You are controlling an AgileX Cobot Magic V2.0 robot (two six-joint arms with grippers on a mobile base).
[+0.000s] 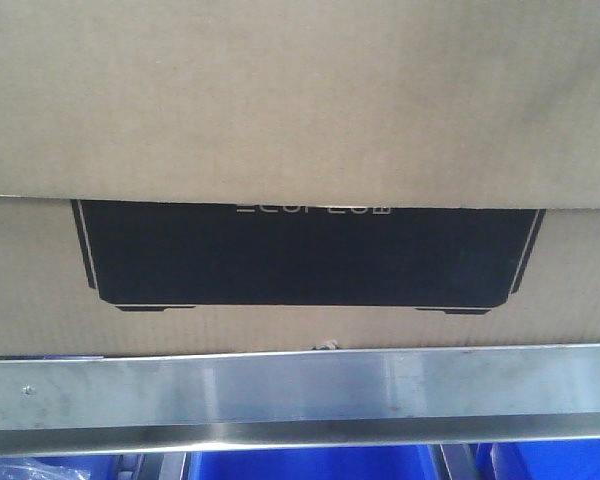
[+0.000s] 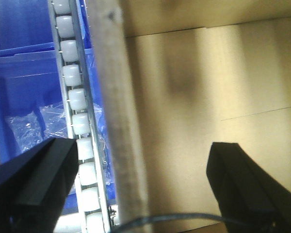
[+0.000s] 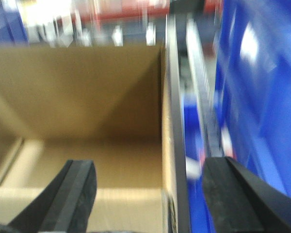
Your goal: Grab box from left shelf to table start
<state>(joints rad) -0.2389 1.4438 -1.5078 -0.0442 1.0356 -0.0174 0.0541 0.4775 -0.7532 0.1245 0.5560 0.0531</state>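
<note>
The brown cardboard box (image 1: 280, 330) with its black printed rectangle (image 1: 310, 255) fills the front view, sitting on the shelf behind the brushed-metal rail (image 1: 300, 395); a flap hangs over its upper part. My left gripper (image 2: 143, 158) is open, its fingers on either side of the box's left wall edge (image 2: 119, 121), one over the box's inside (image 2: 208, 97). My right gripper (image 3: 150, 170) is open too, astride the right wall (image 3: 167, 145), with the box's inside (image 3: 87, 97) to its left. Neither gripper shows in the front view. The table is out of view.
Blue plastic bins (image 1: 310, 465) sit below the shelf rail. A track of white rollers (image 2: 77, 97) runs along the box's left side, beside a blue bin (image 2: 24, 73) holding clear plastic bags (image 2: 24, 128). Another blue bin (image 3: 262, 97) stands close to the box's right side.
</note>
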